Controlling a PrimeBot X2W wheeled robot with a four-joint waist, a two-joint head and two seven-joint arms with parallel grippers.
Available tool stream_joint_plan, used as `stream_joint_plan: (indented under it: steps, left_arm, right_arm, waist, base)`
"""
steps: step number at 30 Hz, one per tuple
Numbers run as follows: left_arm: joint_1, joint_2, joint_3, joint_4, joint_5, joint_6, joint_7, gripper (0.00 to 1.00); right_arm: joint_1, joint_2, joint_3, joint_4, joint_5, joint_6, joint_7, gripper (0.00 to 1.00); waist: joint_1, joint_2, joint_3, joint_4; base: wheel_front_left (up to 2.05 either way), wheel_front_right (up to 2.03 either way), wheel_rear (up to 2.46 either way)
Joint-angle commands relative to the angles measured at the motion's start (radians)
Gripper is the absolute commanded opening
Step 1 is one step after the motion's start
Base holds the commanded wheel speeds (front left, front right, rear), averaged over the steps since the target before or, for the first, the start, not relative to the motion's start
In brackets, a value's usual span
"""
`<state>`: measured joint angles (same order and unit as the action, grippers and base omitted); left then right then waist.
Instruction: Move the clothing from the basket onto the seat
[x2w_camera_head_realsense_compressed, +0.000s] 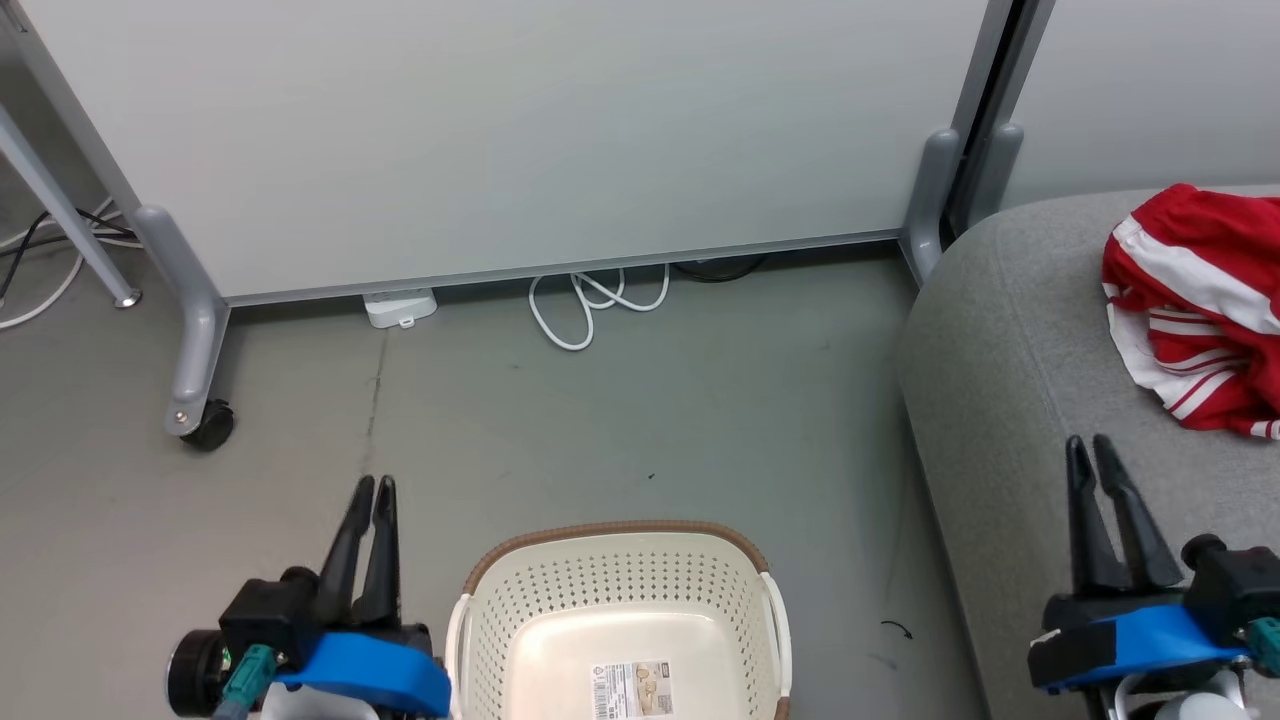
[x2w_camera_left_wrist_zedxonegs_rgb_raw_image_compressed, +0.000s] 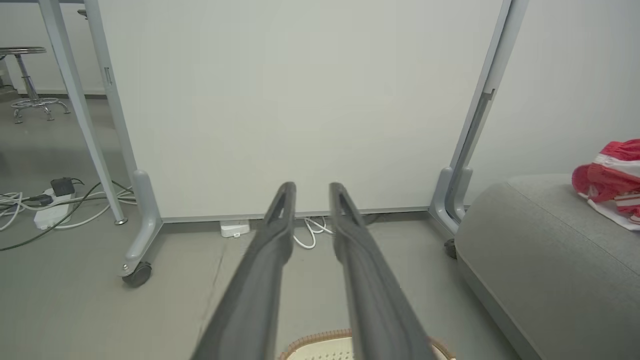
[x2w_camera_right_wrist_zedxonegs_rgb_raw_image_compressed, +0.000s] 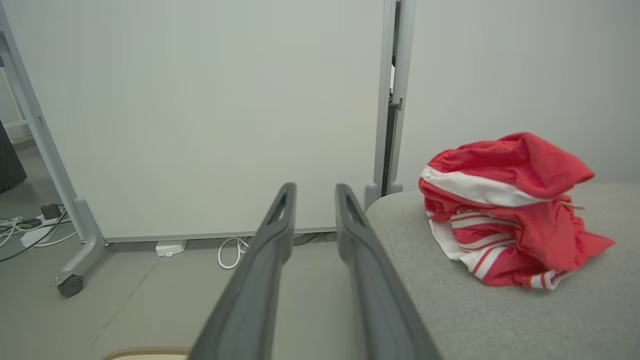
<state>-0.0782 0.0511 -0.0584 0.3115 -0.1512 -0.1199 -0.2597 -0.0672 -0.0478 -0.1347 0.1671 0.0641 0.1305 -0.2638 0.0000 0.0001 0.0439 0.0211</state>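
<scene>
The red clothing with white stripes lies bunched on the light-grey seat at the right, also seen as the clothing on the seat and the clothing on the seat. The cream basket with a brown rim stands on the floor at bottom centre, holding just a label sticker. My left gripper hovers left of the basket, fingers a narrow gap apart, nothing between them. My right gripper is over the seat's front, narrowly open and empty, short of the clothing.
A pale partition panel on grey feet with a castor stands behind. A white cable loop and a white adapter lie at its base. More cables and a stool are far left.
</scene>
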Motion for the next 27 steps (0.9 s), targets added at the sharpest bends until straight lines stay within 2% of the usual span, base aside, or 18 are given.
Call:
stream_joint_plan:
  steps: [1,3,27]
  left_arm:
    - [0.001,0.0,0.0,0.001,-0.001,0.0,0.001,0.0]
    - [0.015,-0.001,0.002,0.016,-0.009,0.0,0.005,0.0]
    - [-0.003,-0.001,0.055,-0.011,-0.447,-0.004,0.117,0.0]
  right_arm:
    - [0.0,0.0,0.0,0.002,0.001,0.0,0.001,0.0]
    - [0.004,0.003,-0.002,0.02,0.009,0.0,0.008,0.0]
    - [-0.011,0.001,0.006,0.035,0.474,0.0,0.119,0.0]
  waist:
    - [0.0,-0.0001,0.0,0.0]
    - [0.0,-0.0001,0.0,0.0]
    - [0.0,-0.0001,-0.008,-0.004]
  base:
    - [0.0,0.0,0.0]
    - [0.0,0.0,0.0]
    - [0.0,0.0,0.0]
